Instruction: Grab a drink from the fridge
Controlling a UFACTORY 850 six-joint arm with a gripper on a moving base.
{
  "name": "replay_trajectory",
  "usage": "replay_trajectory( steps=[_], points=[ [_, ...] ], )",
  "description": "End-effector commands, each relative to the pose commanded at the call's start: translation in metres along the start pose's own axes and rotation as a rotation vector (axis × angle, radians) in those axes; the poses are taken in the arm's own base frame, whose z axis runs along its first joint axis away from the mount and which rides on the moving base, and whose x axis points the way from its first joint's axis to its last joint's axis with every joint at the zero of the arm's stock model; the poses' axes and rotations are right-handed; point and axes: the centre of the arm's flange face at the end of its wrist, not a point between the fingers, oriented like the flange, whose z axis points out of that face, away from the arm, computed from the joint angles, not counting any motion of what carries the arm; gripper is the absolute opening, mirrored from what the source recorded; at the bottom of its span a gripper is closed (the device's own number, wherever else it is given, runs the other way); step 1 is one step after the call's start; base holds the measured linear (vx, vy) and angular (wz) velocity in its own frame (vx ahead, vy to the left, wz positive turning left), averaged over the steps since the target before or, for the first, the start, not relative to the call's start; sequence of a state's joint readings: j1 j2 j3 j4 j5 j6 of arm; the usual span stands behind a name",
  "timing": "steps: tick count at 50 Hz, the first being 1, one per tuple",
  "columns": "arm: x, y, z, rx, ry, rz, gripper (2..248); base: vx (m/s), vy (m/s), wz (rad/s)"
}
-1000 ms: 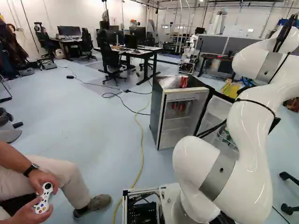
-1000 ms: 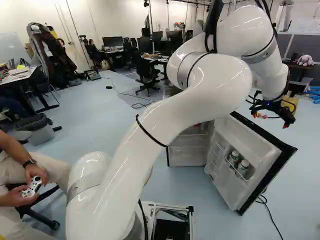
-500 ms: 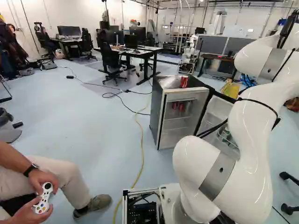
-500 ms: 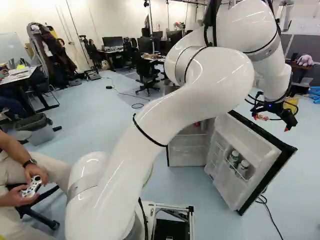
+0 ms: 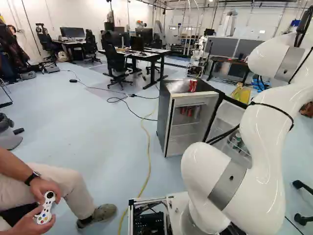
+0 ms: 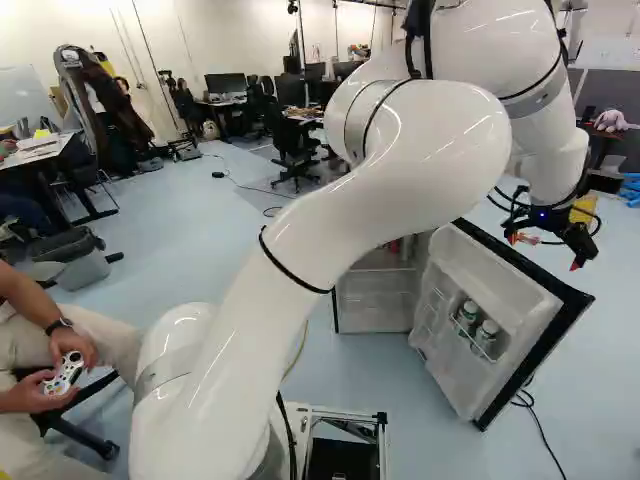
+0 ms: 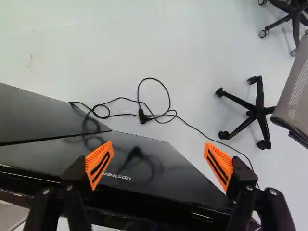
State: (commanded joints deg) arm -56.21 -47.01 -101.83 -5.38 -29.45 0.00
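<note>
My gripper point(image 6: 545, 250) hangs past the open fridge door point(image 6: 490, 310) at the right of the right base view. In the wrist view the gripper point(image 7: 159, 163) stands open, fingers wide apart, nothing gripped; the door's glossy black outer face point(image 7: 139, 159) lies beneath and between them. The fridge point(image 5: 168, 120) stands left of my arm in the left base view. Red cans point(image 5: 186, 111) are on its upper shelf, and another red can point(image 5: 192, 86) stands on its top. Two bottles point(image 6: 467, 315) sit in the door's rack.
A black cable point(image 7: 156, 115) lies on the floor beyond the door, near office chairs point(image 7: 257, 113). A yellow cable point(image 5: 147, 147) runs along the floor left of the fridge. Desks point(image 5: 146, 55) and another robot point(image 5: 198, 58) are farther back.
My arm has shifted slightly to the right in both base views, and the gripper sits a little farther right and lower in the right base view. The base and fridge have not moved.
</note>
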Motion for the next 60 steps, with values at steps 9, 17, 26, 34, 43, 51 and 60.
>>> replay_trajectory(
  steps=[9,17,26,34,43,51,60],
  points=[
    [-0.007,0.005,-0.003,-0.002,-0.018,0.005,247,0.000,0.000,0.000],
    [-0.013,0.008,-0.007,-0.003,-0.035,0.010,247,0.000,0.000,0.000],
    [-0.021,0.011,-0.011,-0.004,-0.054,0.014,247,0.000,0.000,0.000],
    [-0.029,0.013,-0.014,-0.005,-0.071,0.017,247,0.000,0.000,0.000],
    [-0.037,0.016,-0.018,-0.005,-0.091,0.020,247,0.000,0.000,0.000],
    [-0.045,0.018,-0.022,-0.006,-0.108,0.023,247,0.000,0.000,0.000],
    [-0.053,0.020,-0.026,-0.006,-0.127,0.027,247,0.000,0.000,0.000]
  ],
)
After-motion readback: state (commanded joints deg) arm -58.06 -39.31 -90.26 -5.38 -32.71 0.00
